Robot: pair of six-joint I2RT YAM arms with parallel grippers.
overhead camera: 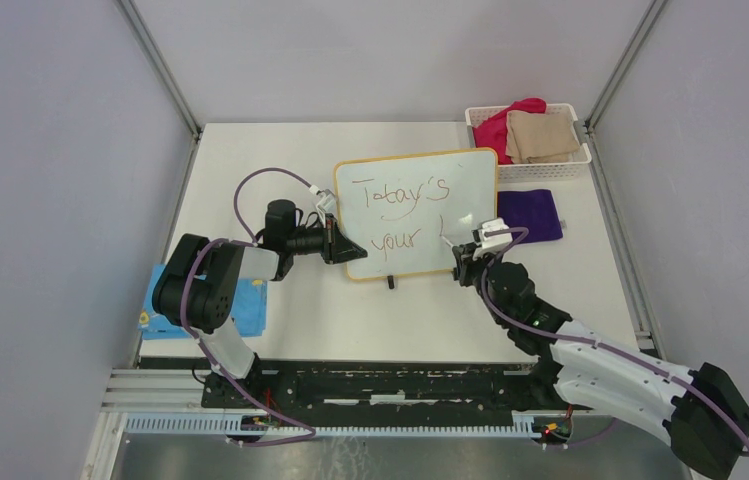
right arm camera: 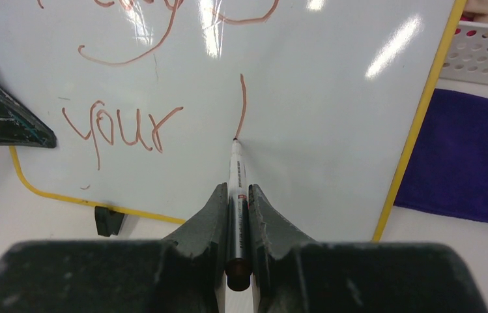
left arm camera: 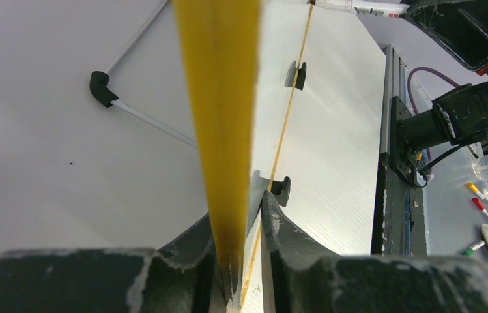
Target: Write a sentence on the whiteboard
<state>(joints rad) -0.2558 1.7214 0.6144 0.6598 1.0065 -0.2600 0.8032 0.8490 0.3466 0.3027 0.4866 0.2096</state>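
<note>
The whiteboard (overhead camera: 470,180), white with a yellow frame, stands tilted on its black feet (left arm camera: 282,189) mid-table. The sentence (overhead camera: 397,197) reads "Today's" on the upper line and "your" (right arm camera: 120,127) below, followed by a single vertical stroke (right arm camera: 243,107). My left gripper (overhead camera: 348,250) is shut on the board's lower left edge, and the yellow frame (left arm camera: 218,98) runs between its jaws (left arm camera: 244,261). My right gripper (right arm camera: 237,190) is shut on a marker (right arm camera: 236,173). The marker's tip touches the board at the foot of that stroke.
A white basket (overhead camera: 568,170) with pink and beige cloths sits at the back right. A purple cloth (overhead camera: 530,215) lies just right of the board. A blue card (overhead camera: 248,305) lies under the left arm, near the table's left edge.
</note>
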